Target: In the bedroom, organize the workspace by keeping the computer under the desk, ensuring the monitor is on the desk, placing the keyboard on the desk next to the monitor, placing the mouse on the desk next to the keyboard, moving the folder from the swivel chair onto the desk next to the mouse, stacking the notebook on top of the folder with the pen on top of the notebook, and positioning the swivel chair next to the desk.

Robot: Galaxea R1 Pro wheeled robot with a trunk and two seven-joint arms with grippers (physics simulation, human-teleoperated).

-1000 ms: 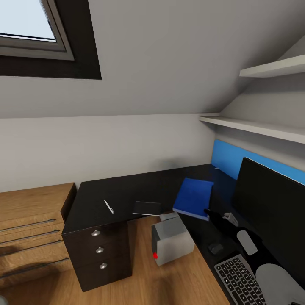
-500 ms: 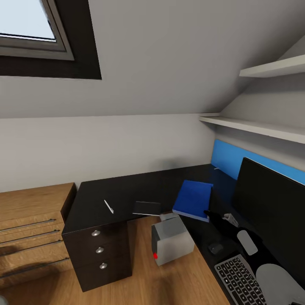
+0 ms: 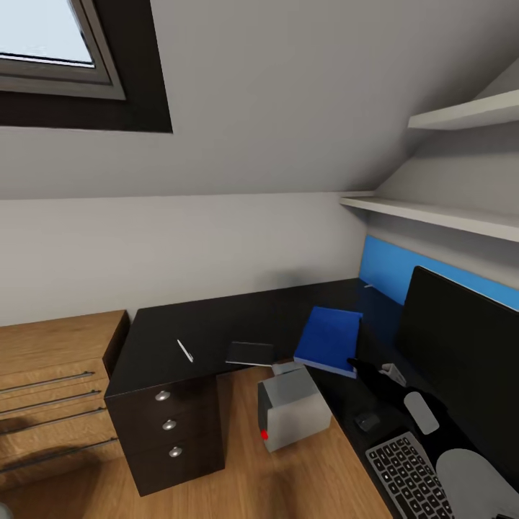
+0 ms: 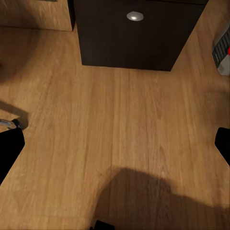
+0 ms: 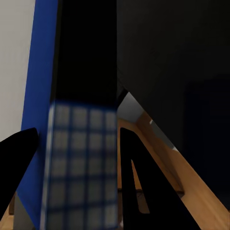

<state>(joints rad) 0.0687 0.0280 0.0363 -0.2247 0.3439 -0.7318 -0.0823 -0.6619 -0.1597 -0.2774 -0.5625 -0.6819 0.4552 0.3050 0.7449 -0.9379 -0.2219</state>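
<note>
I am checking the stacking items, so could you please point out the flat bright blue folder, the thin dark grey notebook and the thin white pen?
flat bright blue folder (image 3: pixel 328 337): head view, middle of its cover.
thin dark grey notebook (image 3: pixel 249 353): head view, centre of its face.
thin white pen (image 3: pixel 185 351): head view, mid-shaft.

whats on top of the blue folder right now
Nothing lies on the folder; its blue top is bare. The notebook and pen lie apart from it on the desk. The right gripper is at its near edge, hiding that corner.
</note>
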